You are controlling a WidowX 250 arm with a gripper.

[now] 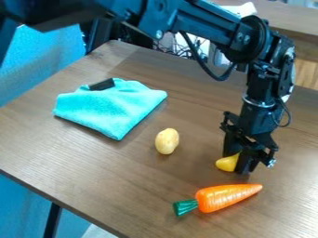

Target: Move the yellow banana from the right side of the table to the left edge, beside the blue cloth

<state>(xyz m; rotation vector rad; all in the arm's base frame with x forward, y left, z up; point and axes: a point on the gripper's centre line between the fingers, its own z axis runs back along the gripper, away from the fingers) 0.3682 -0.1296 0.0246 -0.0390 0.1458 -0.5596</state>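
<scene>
"What is lying nearest to us?"

"A glossy orange plastic-looking carrot [227, 196] with a green end [185, 207]. It is resting aslant on the brown wood-grain table [93, 153], its green end facing the left of the view and its orange tip pointing right."

"And just beyond it?"

"A smooth, rounded yellow piece [228, 162] is sitting low, at the table's surface. The black two-finger pincer [238, 162] is standing right at it, covering its right-hand end."

"Is the pincer pinching it?"

"I can't tell. It is reaching down to table level and seemingly touching the piece, but its dark parts are hiding how wide it is spreading, or whether it is pressing together."

"So how far along would you say things are?"

"As I judge it, the positioning at the yellow piece is done, while a firm hold is remaining unconfirmed. Nothing is hanging in the air. The carrot is lying apart from the pincer."

"What is showing farther back?"

"A pale yellow, potato-like oval [167, 141] is lying alone to the left of the pincer. Beyond that, a folded turquoise cloth [115, 109] is spreading over the table, with a small black item [102, 84] lying at its far edge. The black robot arm [205, 23] is stretching across the top, with loose cables [180, 46] trailing behind the table."
</scene>
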